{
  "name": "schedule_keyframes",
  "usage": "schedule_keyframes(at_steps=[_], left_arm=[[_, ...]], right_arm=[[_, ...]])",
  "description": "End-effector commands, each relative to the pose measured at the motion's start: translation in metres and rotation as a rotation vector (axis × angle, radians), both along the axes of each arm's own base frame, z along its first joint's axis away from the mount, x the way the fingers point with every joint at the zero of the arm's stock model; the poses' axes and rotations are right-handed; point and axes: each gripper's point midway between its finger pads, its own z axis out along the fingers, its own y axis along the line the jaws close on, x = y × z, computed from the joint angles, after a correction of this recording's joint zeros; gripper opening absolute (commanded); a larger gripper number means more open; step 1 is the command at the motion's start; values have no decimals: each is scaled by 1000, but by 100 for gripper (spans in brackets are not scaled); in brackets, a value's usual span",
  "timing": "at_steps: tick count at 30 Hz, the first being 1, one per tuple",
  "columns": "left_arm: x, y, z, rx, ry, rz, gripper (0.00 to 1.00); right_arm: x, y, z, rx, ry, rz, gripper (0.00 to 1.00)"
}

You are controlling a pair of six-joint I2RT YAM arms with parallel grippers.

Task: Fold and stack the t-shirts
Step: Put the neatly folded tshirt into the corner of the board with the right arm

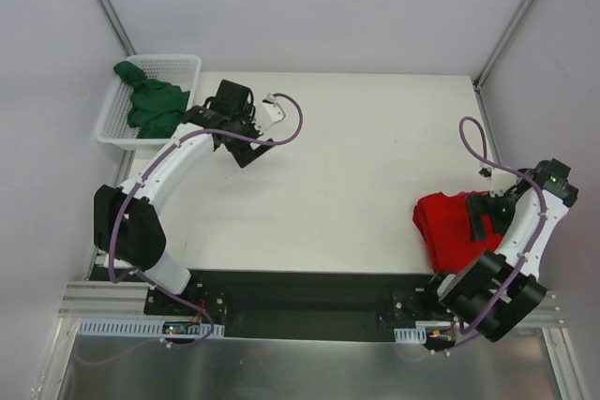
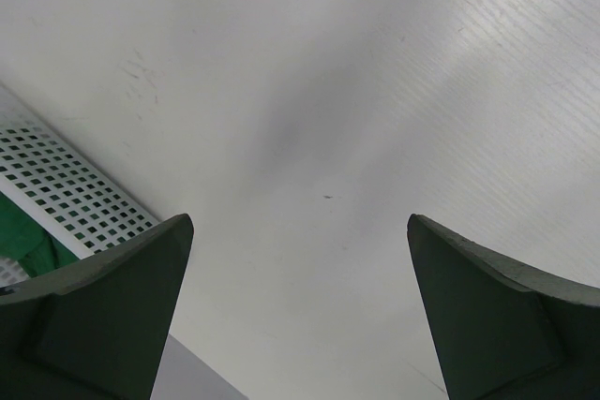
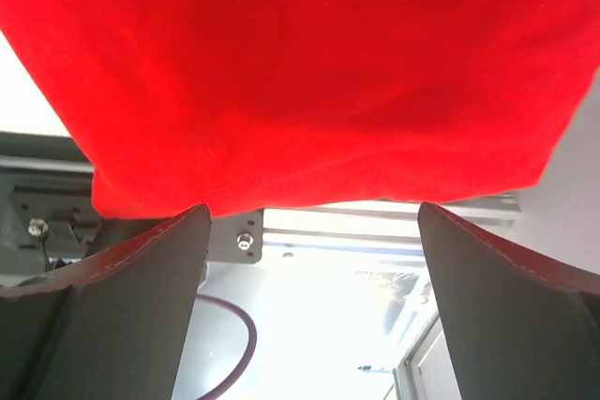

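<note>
Red t-shirt (image 1: 448, 227) lies folded at the near right edge of the table (image 1: 375, 156), likely as the base of the stack. The right pincer (image 3: 311, 208) hangs wide over its hem, holding nothing. The green t-shirt (image 1: 155, 105) sits bunched in the basket (image 1: 178, 63). The left pincer (image 2: 295, 224), wide and empty just beside it, seems placed to fetch it.

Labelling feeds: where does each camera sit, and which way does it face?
Top: above, behind the bases, looking down on the table; both arms show.
Left wrist: on left arm, facing table and basket; open left gripper shows.
Right wrist: on right arm, facing the red t-shirt; open right gripper shows.
Shared: top also sees basket and t-shirt.
</note>
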Motion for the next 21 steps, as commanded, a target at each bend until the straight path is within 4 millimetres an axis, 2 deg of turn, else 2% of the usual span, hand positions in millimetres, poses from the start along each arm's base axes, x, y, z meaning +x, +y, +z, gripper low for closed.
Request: schedule_keyframes(at_steps=[1, 8, 14, 21], left_arm=[[6, -5, 8, 8, -22, -14, 99], [5, -5, 8, 10, -22, -16, 99], [1, -3, 6, 17, -19, -14, 99], [4, -2, 10, 28, -35, -15, 99]], right_arm=[[16, -1, 3, -12, -54, -42, 97], [34, 1, -32, -30, -46, -20, 97], [49, 3, -53, 2, -35, -49, 97], [46, 0, -69, 12, 50, -91, 97]])
